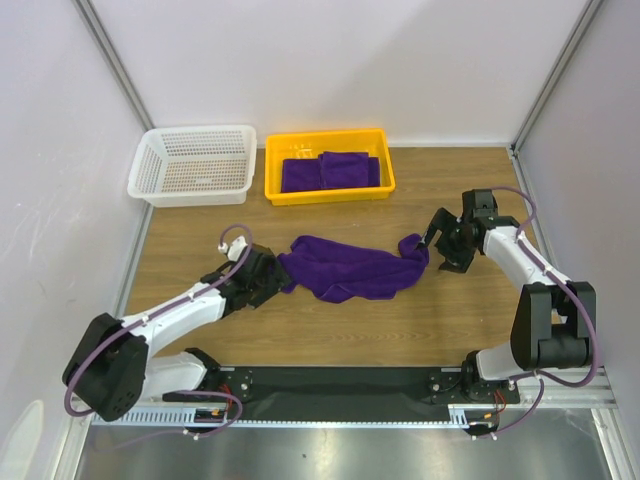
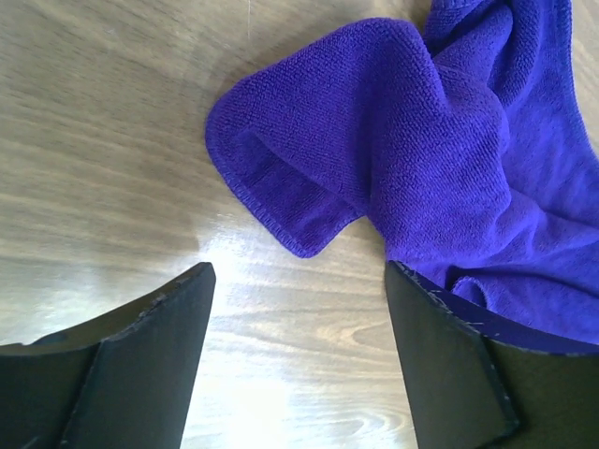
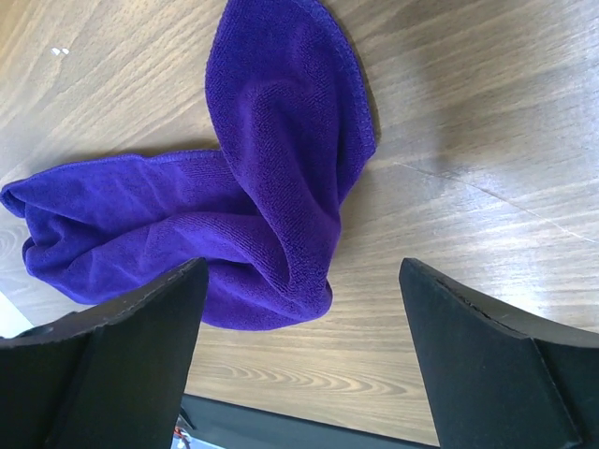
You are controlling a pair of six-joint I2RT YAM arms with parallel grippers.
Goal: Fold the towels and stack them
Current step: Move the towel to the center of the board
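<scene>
One purple towel lies crumpled and stretched across the middle of the wooden table. My left gripper is at its left end, jaws open. In the left wrist view that gripper has bare wood between its fingers, with the towel's corner just ahead and cloth against the right finger. My right gripper stands open at the towel's right end. In the right wrist view a fold of towel reaches in between the right gripper's spread jaws. Folded purple towels lie in the yellow tray.
A white mesh basket stands at the back left, next to the yellow tray. White walls with metal posts close in the table on the left, back and right. The black base rail runs along the near edge.
</scene>
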